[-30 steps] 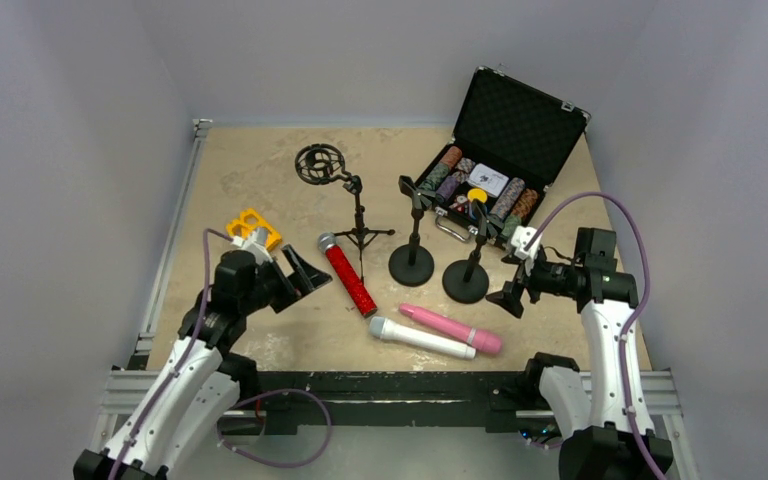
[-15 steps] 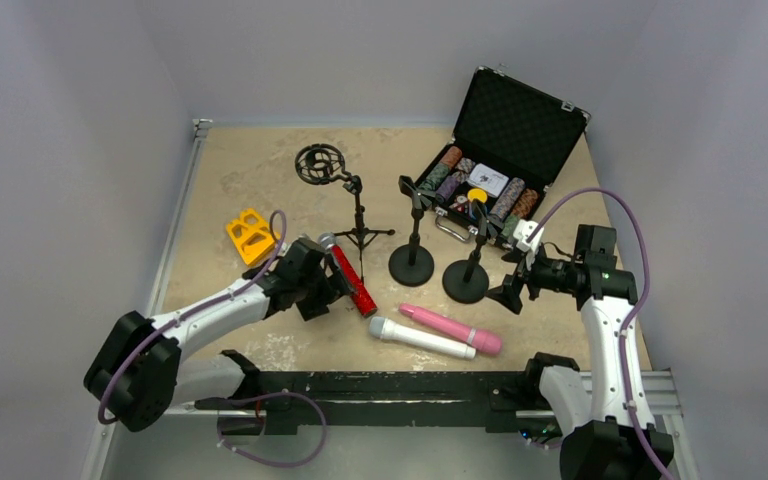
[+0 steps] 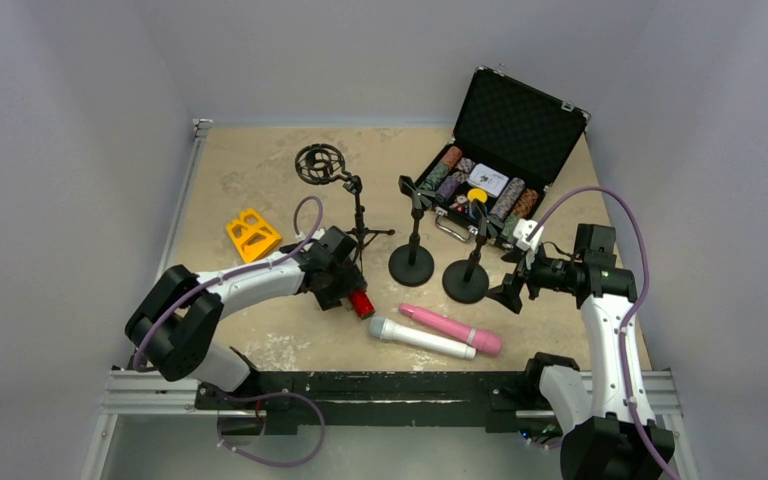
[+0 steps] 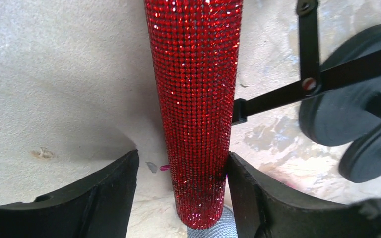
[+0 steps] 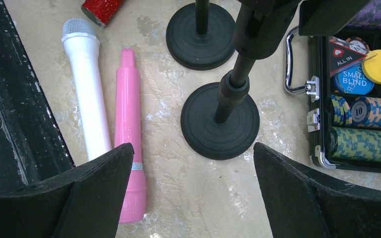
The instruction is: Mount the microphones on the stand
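Left wrist view: red glitter microphone [image 4: 196, 114] lies flat on the table [image 4: 54, 74], nothing mounted yet. Left gripper [image 4: 181, 166] straddles it, fingers spread, one pad touching, no pinch. Just past its tail, white microphone [image 3: 420, 338] and pink microphone [image 3: 452, 328] wait too. Tripod stand leg [image 4: 278, 96] crowds one flank; bare tabletop opposite. Right gripper [image 5: 191, 148] gapes, empty, well apart.

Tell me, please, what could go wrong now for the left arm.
The left claw straddles the red microphone near its tail end, so it may tilt when lifted. A tripod leg ends right beside the microphone, close to one finger; lifting could snag it and topple that stand.
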Available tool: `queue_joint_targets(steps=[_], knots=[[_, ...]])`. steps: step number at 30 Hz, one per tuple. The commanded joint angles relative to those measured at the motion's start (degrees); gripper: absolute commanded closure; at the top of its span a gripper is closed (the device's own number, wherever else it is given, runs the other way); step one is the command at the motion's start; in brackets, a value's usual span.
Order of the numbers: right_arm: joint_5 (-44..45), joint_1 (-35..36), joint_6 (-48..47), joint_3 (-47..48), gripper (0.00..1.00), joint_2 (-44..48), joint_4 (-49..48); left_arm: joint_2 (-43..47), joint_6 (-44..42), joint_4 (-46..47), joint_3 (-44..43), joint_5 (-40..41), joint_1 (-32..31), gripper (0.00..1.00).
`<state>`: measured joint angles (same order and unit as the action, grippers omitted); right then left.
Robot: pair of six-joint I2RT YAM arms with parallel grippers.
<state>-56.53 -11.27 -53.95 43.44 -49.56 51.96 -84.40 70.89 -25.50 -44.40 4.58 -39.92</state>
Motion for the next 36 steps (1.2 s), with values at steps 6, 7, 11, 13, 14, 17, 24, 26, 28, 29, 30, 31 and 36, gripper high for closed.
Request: queue_joint_targets(steps=[6, 7, 11, 13, 14, 17, 24, 26, 28, 29, 30, 31, 36], knots=[[-1.98, -0.07, 0.18, 0.32, 0.07, -0.1, 0.14, -2.79, -1.24, -4.93, -2.76, 3.77, -0.99, 0.45], [-2.07, -0.07, 0.17, 0.4, 0.07, -0.02, 0.26, -3.04, -1.73, -5.18, -2.68, 4.02, -0.95, 0.49], [-2.18, -0.07, 0.04, 0.42, 0.07, 0.25, 0.42, -3.49, -3.12, -6.96, -1.05, 7.06, -0.95, 0.56], [-2.3, -0.03, -0.06, 0.46, 0.07, 0.4, 0.55, -2.97, -3.76, -7.96, 0.1, 8.79, -0.95, 0.59], [-2.41, -0.07, -0.09, 0.5, 0.07, 0.43, 0.63, -2.35, -4.2, -8.34, 0.84, 9.54, -0.95, 0.63], [-2.65, -0.07, -0.53, 0.74, 0.07, 0.42, 1.15, 1.84, -5.37, -9.78, 2.83, 11.75, -0.95, 0.74], [-2.98, -0.07, -1.32, 1.64, 0.07, 1.16, 2.32, 21.45, -14.47, -13.29, 4.83, 16.75, -0.66, 1.0], [-3.09, -0.07, -1.1, 2.23, 0.07, 1.45, 2.59, 26.77, -17.61, -14.8, 4.41, 18.1, -0.5, 1.0], [-2.52, -0.15, -0.89, 3.43, 0.07, 1.65, 3.61, 31.79, -20.5, -16.18, 3.78, 19.62, -0.27, 1.0], [-1.88, -0.16, -0.55, 4.23, 0.06, 1.8, 4.04, 34.48, -22.15, -16.73, 3.5, 19.84, -0.23, 1.0], [-1.12, -0.24, -0.3, 5.07, 0.06, 1.83, 4.86, 36.93, -23.85, -17.25, 3.27, 20.02, -0.17, 1.0], [-0.25, -0.29, -0.24, 6.1, 0.06, 2.04, 5.82, 39.81, -25.46, -17.75, 3.05, 20.22, -0.11, 1.0], [4.43, -0.92, -0.16, 12.26, 0.07, 3.16, 10.86, 53.51, -34.42, -18.66, 0.88, 19.16, 0.11, 1.0]])
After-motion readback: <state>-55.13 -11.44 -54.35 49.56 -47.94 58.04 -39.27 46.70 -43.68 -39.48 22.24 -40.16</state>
